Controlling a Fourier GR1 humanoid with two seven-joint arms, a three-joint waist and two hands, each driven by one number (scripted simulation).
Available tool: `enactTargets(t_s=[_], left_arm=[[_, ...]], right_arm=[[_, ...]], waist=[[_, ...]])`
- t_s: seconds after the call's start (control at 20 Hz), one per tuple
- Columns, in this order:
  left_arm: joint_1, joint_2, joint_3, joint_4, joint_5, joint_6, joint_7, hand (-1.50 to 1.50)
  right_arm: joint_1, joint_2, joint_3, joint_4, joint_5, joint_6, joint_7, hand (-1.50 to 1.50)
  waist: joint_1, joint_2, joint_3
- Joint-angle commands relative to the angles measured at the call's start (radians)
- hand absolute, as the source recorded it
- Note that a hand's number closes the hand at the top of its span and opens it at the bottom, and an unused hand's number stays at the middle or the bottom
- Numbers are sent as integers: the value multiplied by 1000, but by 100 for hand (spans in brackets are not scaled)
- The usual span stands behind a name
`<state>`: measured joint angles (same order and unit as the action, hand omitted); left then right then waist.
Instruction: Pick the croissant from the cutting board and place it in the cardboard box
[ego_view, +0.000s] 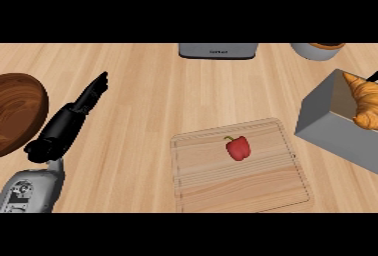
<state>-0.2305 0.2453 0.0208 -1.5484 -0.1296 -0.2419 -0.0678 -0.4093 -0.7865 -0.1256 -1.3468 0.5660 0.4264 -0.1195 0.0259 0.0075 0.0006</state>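
A: We see our left hand (87, 97) stretched out over the wooden counter (155, 90), fingers straight and relaxed, holding nothing, the grey forearm (29, 190) rising from the lower left corner.

B: And the croissant (363, 100)?

A: Far to that hand's right, over the grey cardboard box (328, 120) at the right edge. A dark sliver shows just above it; we cannot tell whether that is our right hand.

B: What sits between?

A: The cutting board (244, 185), to the hand's lower right, carrying a red bell pepper (238, 148). Just left of the hand lies a dark wooden bowl (18, 110). Beyond its fingertips, to the right, we note a grey appliance (218, 50) and a grey cup (317, 50).
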Motion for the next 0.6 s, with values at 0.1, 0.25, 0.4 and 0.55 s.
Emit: enactTargets(t_s=[0.1, 0.25, 0.4, 0.55], left_arm=[[28, -36, -30, 23, -34, 21, -39, 0], [1, -39, -29, 11, -33, 21, -13, 0], [-24, -24, -6, 10, -18, 7, 19, 0], [22, -16, 4, -15, -26, 15, -2, 0]], right_arm=[[-112, -78, 77, 285, 106, 70, -127, 150], [-93, -77, 113, 408, 129, 56, -299, -150], [-131, -82, 113, 447, 112, 88, -432, -150], [-162, -30, 65, 450, 47, 84, -481, -150]], waist=[[0, 0, 0], [0, 3, 1], [-7, -1, 1], [-8, -5, 0]])
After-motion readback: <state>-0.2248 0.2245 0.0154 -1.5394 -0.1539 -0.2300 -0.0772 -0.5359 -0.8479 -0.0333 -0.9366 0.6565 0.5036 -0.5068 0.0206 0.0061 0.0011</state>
